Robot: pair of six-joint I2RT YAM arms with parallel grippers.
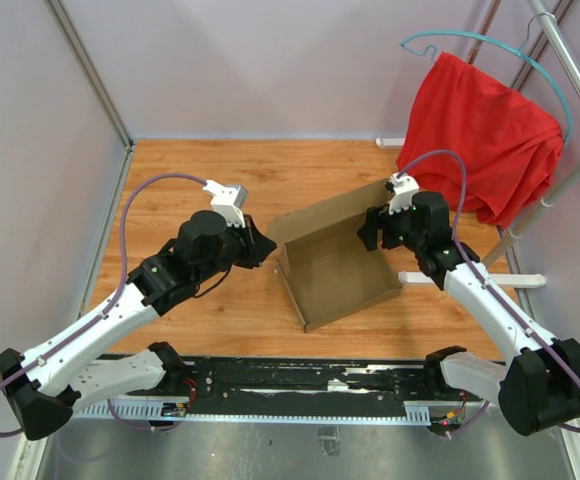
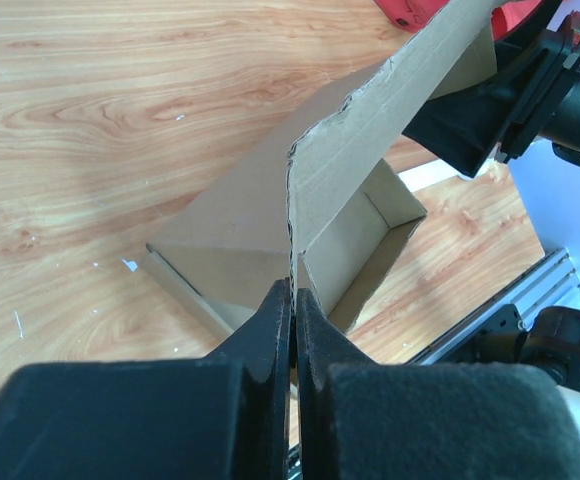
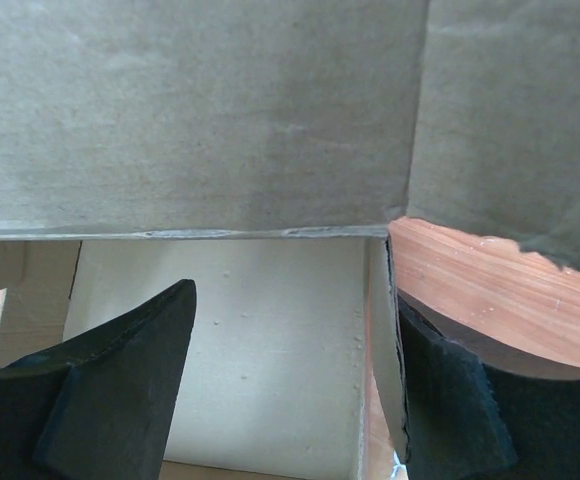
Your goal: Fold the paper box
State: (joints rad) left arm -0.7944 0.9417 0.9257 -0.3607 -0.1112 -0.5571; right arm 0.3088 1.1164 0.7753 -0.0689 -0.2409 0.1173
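Observation:
The paper box [image 1: 335, 270] is a shallow brown cardboard box in the middle of the table, with its back lid panel raised. My left gripper [image 1: 268, 250] is at the box's left corner. In the left wrist view it [image 2: 293, 295] is shut on the thin edge of an upright cardboard flap [image 2: 370, 150]. My right gripper [image 1: 375, 230] is at the box's right side and is open. In the right wrist view it [image 3: 290, 350] straddles the right side wall [image 3: 378, 330]: one finger [image 3: 120, 370] is inside the box and the other [image 3: 450, 390] is outside. The lid panel [image 3: 190, 110] fills the top of that view.
A red cloth [image 1: 480, 130] hangs on a teal hanger from a rack at the back right, and the rack's white foot [image 1: 510, 280] lies near the right arm. Grey walls enclose the left and back. A black rail [image 1: 300, 385] runs along the near edge.

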